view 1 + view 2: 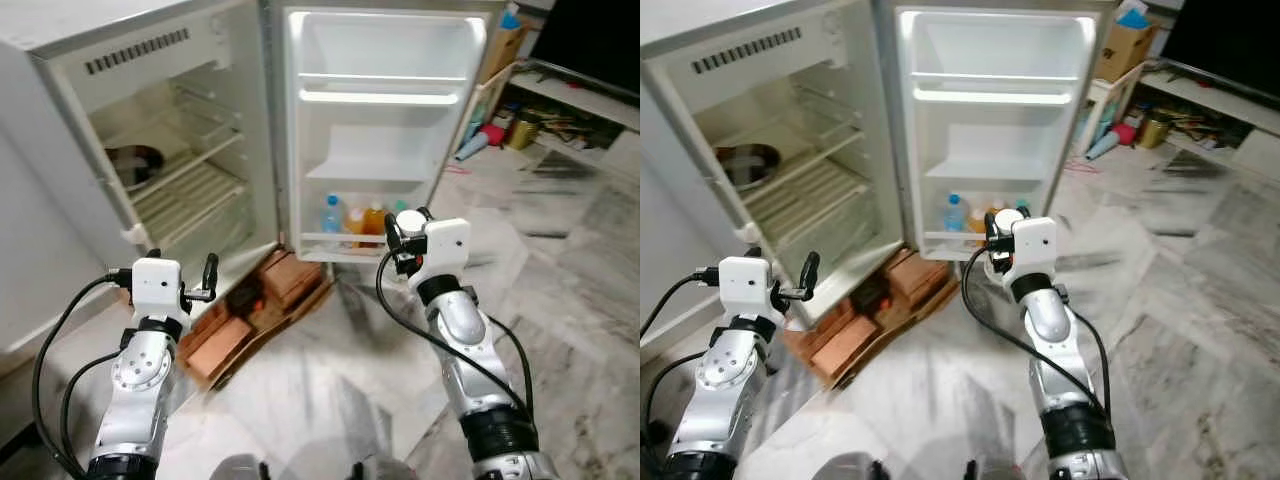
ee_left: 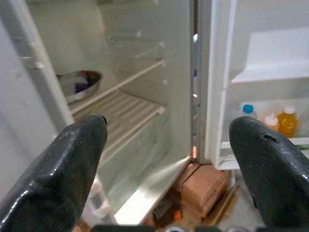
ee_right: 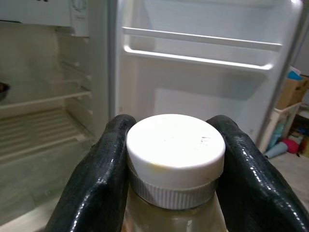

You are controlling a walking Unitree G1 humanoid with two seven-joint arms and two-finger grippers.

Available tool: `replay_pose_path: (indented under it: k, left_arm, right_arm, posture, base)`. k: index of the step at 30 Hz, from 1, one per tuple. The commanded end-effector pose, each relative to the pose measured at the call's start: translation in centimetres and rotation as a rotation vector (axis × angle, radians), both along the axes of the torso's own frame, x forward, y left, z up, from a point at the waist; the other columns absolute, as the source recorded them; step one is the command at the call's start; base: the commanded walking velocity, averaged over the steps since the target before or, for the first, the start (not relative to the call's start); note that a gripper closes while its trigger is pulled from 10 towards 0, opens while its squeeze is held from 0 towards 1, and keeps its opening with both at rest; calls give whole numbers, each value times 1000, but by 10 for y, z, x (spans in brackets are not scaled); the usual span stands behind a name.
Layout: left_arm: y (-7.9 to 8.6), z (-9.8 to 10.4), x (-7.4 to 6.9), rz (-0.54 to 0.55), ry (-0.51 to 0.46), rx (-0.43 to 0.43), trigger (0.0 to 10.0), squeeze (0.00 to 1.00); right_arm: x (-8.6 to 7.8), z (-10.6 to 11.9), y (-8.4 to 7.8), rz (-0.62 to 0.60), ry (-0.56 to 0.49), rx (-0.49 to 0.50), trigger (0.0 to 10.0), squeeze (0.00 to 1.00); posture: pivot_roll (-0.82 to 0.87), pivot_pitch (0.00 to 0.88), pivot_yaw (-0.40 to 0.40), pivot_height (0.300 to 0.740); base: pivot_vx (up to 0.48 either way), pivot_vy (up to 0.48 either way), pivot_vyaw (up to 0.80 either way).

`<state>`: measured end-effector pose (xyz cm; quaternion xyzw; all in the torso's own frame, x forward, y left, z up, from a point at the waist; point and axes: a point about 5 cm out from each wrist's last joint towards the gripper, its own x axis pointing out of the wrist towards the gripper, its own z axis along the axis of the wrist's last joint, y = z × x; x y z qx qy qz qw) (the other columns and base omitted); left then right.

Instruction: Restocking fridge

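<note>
- A small white fridge stood open in the upper left of the left eye view, its door swung wide toward the upper centre.
- The fridge's inside was smooth pale plastic, crossed by ribbed white wire shelves that ran back into the cabinet.
- A round, dark, shiny bowl sat on a shelf at the left of the left wrist view.
- The door had moulded white shelves with straight rails; in its lowest shelf, near the centre of the left eye view, stood bottles upright, among them a clear one with a blue cap, a pale one and an orange one.
- The right gripper was clenched on a bottle, 1 glossy black finger on each side of the neck just under the cap.
- That bottle's cap was a smooth white disc with a finely ribbed skirt; the glimpse of body beneath looked translucent and yellowish.
- The bottle stood upright in the grip, long axis vertical, cap upward, held near the centre of the right eye view in front of the door's lowest shelf.
- The left gripper was released, its 2 rounded, leathery black fingers spread wide and pointed at the fridge's interior.
- Reddish bricks lay under the fridge's front edge on a glossy, veined marble floor.
</note>
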<state>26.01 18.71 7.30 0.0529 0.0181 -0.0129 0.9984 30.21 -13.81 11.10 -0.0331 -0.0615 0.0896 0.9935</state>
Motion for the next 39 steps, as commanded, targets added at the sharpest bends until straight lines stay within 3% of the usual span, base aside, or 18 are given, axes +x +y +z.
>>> replay_pose_path:
  k: [1,7,22,30,39]
  left_arm:
    - [-8,1,-1,-39,-4,-16,10000,0]
    - [-12,3,-1,-80,-18,-33,10000,0]
    - [-18,5,-1,-120,-21,-52,10000,0]
    - [-21,5,0,-137,-19,-60,10000,0]
    - [-21,5,0,-145,-17,-62,10000,0]
  right_arm:
    - [2,11,-10,-34,-53,-12,10000,0]
    - [4,13,-13,-62,-65,-18,10000,0]
    - [6,18,-15,-86,-91,-21,10000,0]
    - [17,53,-9,-96,-213,-12,10000,0]
    - [19,58,-12,-122,-236,-25,10000,0]
  posture:
    - [-10,0,-11,740]
    - [-11,0,-9,740]
    - [-17,0,-5,740]
    - [-19,0,3,740]
    - [-15,0,2,740]
  base:
    - [0,0,0]
    - [149,0,0]
    - [424,0,0]
    - [440,0,0]
    - [442,0,0]
